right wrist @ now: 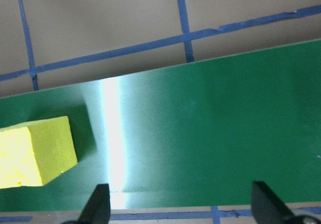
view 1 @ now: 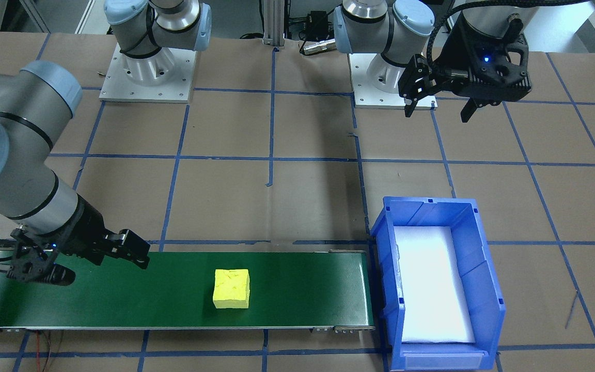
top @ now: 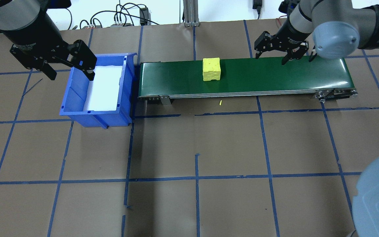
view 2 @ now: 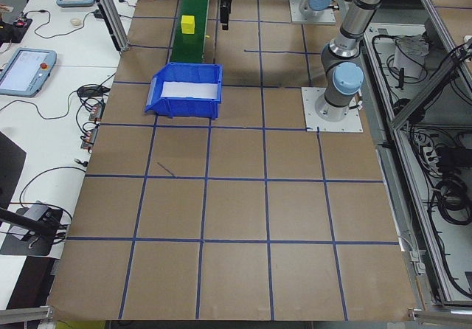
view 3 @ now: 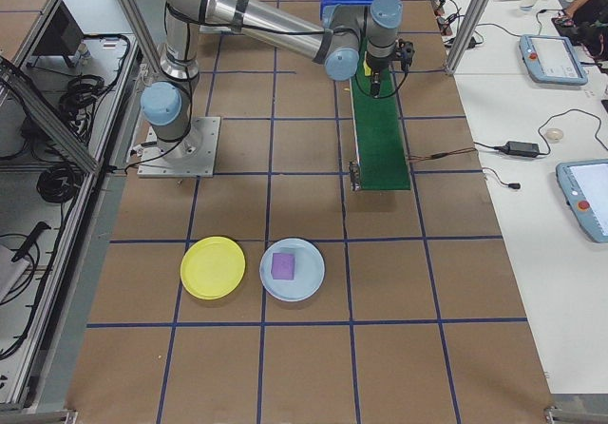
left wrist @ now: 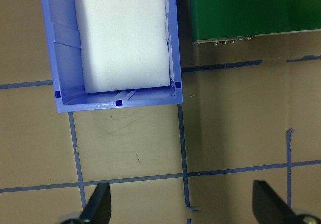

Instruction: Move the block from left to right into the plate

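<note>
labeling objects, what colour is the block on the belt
Yellow block, clearest in the front-facing view.

Green belt lies bare between the yellow block and the right gripper; blue bin walls off the belt's far end.

Both arms are silver-grey tubes with pale blue joint caps, bolted on white square base plates. Black claws; the left claw shows a blue light and a ribbed black cable.

Two blocks, two plates.
</note>
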